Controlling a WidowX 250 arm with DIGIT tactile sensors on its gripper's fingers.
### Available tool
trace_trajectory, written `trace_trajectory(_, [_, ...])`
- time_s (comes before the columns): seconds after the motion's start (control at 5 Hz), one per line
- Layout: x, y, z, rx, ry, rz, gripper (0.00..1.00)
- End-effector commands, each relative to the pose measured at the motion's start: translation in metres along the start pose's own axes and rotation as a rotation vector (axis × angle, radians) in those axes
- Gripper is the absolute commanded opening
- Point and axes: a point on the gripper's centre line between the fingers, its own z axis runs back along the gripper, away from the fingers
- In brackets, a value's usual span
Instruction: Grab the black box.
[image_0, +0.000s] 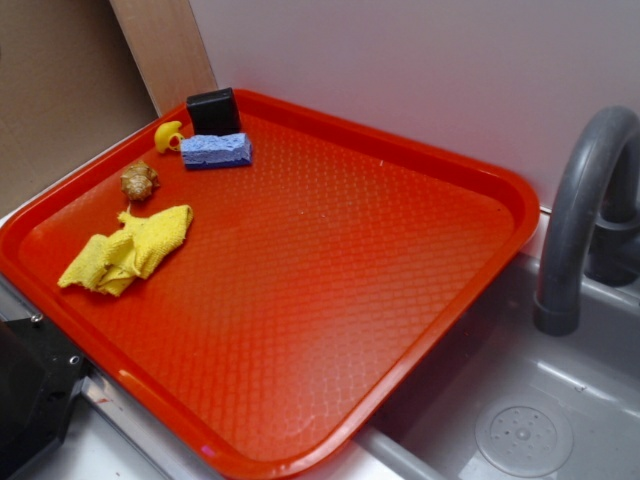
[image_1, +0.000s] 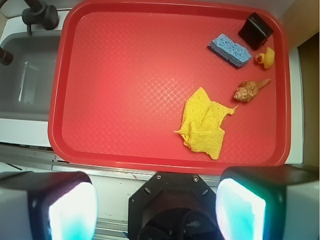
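tray (image_0: 470, 260): red, holds everything; sits beside the grey sink (image_0: 520, 430)
cloth (image_1: 205, 124): yellow, crumpled, near the tray's edge; off the direct line
sponge (image_1: 230, 49): blue, just beside the target; tightest neighbour
black box (image_1: 255, 30): far corner, against the tray rim, tilted
duck (image_1: 265, 58): yellow, near the box
cone toy (image_1: 249, 90): brown, between duck and cloth
gripper (image_1: 157, 200): fingers spread apart, empty, well short of the tray
progress: nothing done; approach, descent, grasp all left

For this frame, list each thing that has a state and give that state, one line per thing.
black box: untouched, leaning at the tray's far corner
blue sponge: lying flat beside the box
yellow cloth: crumpled
rubber duck: upright at the tray's edge
brown toy: on its side
pincer: open, holding nothing
red tray: resting over the sink edge
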Motion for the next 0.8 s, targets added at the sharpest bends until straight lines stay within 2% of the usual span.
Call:
trace_trajectory(0.0, [0.0,0.0,0.0,0.0,0.0,0.0,1.0])
trace_trajectory(0.2, [0.019,0.047,-0.043,0.032,0.037,0.197,1.0])
trace_trajectory(0.6, [0.063,0.116,-0.083,0.079,0.05,0.319,1.0])
